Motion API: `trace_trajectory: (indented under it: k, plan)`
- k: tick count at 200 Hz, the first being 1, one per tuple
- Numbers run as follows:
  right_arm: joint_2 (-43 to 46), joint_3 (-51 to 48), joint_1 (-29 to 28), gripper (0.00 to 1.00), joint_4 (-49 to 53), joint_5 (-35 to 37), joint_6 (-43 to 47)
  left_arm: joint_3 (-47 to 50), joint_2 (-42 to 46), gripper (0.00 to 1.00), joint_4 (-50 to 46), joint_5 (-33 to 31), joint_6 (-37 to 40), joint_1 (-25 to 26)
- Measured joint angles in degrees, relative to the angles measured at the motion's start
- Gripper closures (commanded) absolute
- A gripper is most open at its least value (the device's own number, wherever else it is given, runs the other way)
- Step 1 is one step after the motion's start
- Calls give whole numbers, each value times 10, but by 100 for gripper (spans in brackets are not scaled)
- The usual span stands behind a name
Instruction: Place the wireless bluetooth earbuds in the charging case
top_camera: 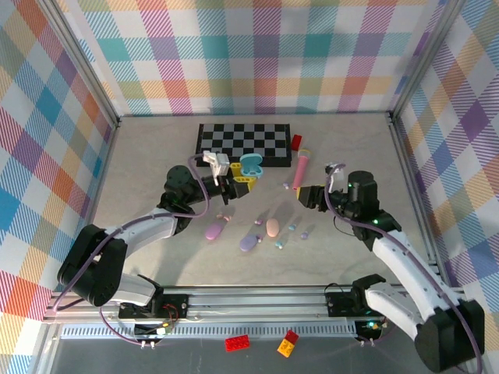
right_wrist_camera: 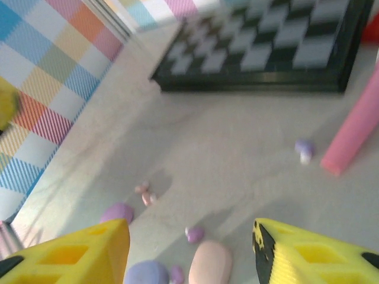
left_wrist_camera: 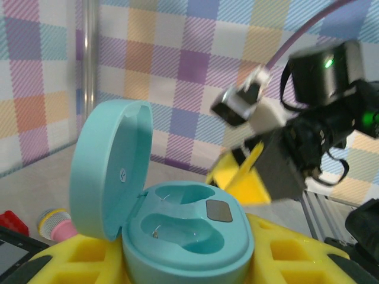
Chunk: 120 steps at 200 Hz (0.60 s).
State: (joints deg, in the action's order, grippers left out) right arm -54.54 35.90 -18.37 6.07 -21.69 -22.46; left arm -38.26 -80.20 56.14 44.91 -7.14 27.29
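A teal charging case (left_wrist_camera: 189,236) stands with its lid up and both cavities bare, and my left gripper (left_wrist_camera: 189,263) is shut on its base. From above, the case (top_camera: 250,164) hangs over the table in front of the board, with the left gripper (top_camera: 241,183) at its left. My right gripper (top_camera: 306,195) is open and holds nothing, just right of the case. The earbuds lie on the table: teal ones (top_camera: 279,244), lilac ones (top_camera: 305,232) and a pink pair (top_camera: 222,219). Beyond the right fingers (right_wrist_camera: 77,254) lies a lilac earbud (right_wrist_camera: 194,234).
Closed oval cases lie among the buds: peach (top_camera: 272,227), lilac (top_camera: 248,243) and pink-lilac (top_camera: 214,231). A chequered board (top_camera: 244,140) lies at the back with a red brick (top_camera: 296,141) beside it. A pink stick (top_camera: 301,167) and a stray lilac bud (right_wrist_camera: 304,149) lie nearby.
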Motion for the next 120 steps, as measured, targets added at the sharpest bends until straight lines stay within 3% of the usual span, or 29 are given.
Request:
trace_trajectory:
  k: [28,71,120]
  plan:
    - [-78,-21,-17,46,18,-36,-39,0,-1,64,9,0,-10,-15]
    - [-174,-31,-98,47,31,-50,-52,0,9,64,-6,0,-6,-21]
    - [-231,-32,-145,51,24,-49,-52,0,21,64,-20,0,-1,-23]
